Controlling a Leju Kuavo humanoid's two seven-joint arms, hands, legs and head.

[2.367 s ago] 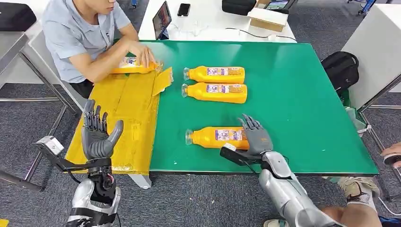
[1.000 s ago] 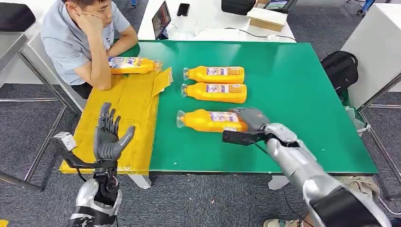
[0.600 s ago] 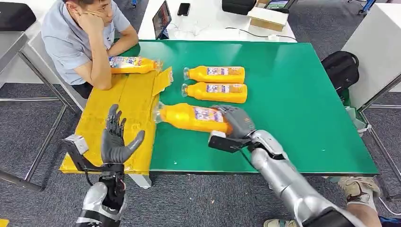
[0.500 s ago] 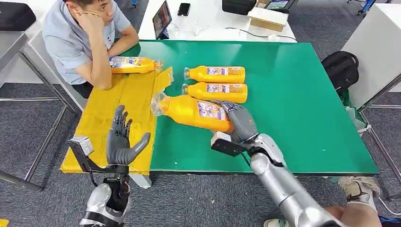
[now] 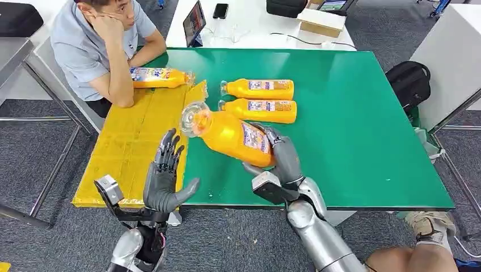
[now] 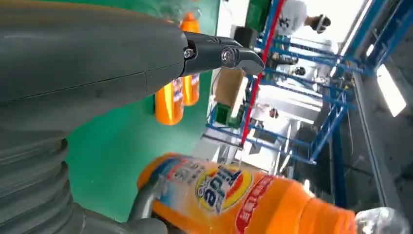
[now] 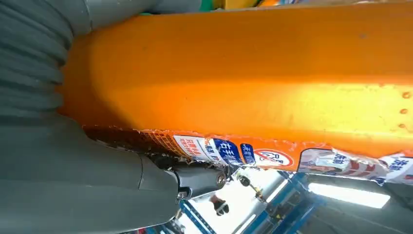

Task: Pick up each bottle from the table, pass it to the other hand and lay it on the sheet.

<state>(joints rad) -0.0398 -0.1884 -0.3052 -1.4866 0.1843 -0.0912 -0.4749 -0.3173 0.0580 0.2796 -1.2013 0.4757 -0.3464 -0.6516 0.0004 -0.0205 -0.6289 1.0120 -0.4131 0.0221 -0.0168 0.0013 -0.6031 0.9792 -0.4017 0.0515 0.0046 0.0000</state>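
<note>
My right hand (image 5: 282,156) grips an orange bottle (image 5: 227,133) by its lower body and holds it raised over the green table (image 5: 351,113), cap end tilted up and to the left. That bottle (image 7: 253,73) fills the right wrist view, and the same bottle (image 6: 253,200) appears in the left wrist view. My left hand (image 5: 164,178) is open, palm toward the bottle, a short way left of it. Two more orange bottles (image 5: 258,89) (image 5: 258,110) lie side by side on the table. One bottle (image 5: 159,77) lies on the yellow sheet (image 5: 130,141).
A person (image 5: 96,45) sits at the far left corner, one arm resting on the sheet beside the bottle there. A white desk (image 5: 255,25) with a tablet, a phone and a box stands behind the table. A black bag (image 5: 408,82) sits on the floor at right.
My right hand took hold of the nearest bottle, lifted it off the table and carried it left toward my left hand, tilting its cap end up. My left hand moved right, toward the bottle.
</note>
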